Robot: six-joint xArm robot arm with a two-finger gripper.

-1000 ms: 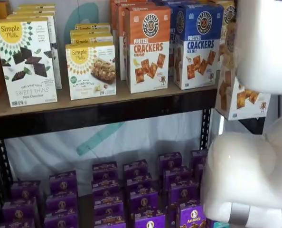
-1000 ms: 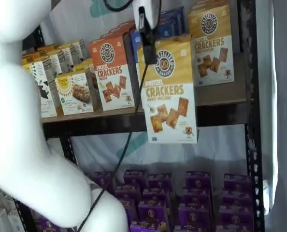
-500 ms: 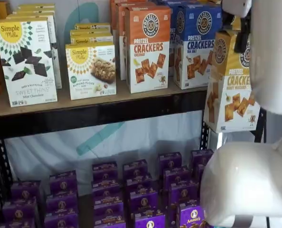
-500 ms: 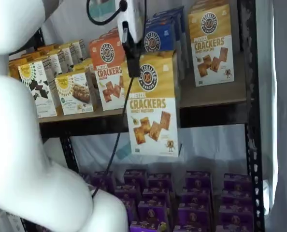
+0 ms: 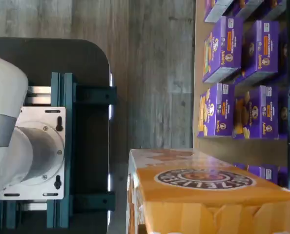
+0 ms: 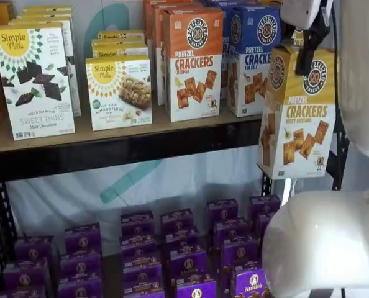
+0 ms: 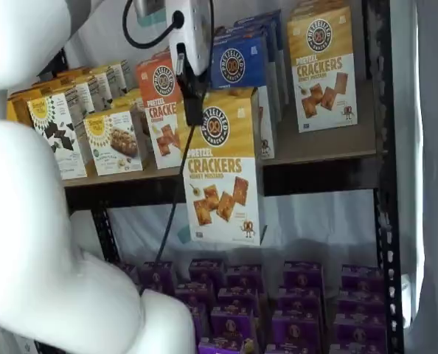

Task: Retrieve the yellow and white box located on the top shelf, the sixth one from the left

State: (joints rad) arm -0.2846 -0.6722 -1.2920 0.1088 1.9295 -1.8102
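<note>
The yellow and white box (image 6: 298,118) is a tall Pretzel Crackers carton with a yellow top and a white lower half. It hangs upright in the air in front of the top shelf (image 6: 141,135), clear of the board and its black rail. It shows in both shelf views (image 7: 220,169). My gripper (image 6: 304,57) is shut on its upper part; one black finger (image 7: 192,99) shows against the carton's side. The wrist view shows the carton's yellow top with the round logo (image 5: 203,192) close up.
On the top shelf stand orange (image 6: 194,62) and blue (image 6: 259,59) Pretzel Crackers cartons, Simple Mills boxes (image 6: 34,81), and another yellow carton (image 7: 322,66). Purple boxes (image 6: 184,254) fill the lower level. My white arm (image 7: 35,221) blocks the near side, and a cable (image 7: 176,195) hangs beside the carton.
The held carton has moved to the left in both shelf views, away from its slot, and hangs slightly lower in front of the shelf rail. The blue cartons behind it show more.
</note>
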